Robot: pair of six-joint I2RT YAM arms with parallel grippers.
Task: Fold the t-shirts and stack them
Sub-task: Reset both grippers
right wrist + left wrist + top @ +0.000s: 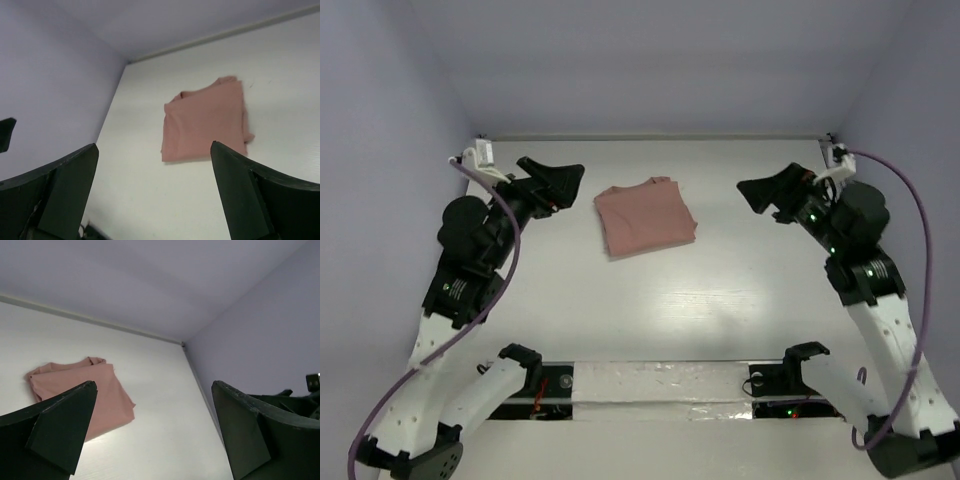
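Top view: shows t-shirt folded near-square on table, collar edge far from the bases. Puts left gripper just beside its left edge, right gripper farther off its right edge.

Left wrist: spread wide, holding nothing, t-shirt ahead-left.

Right wrist: likewise wide and empty, t-shirt ahead, untouched.

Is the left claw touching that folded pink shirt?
Apart. The top view shows bare white table between the left gripper and the folded salmon-pink cotton t-shirt.
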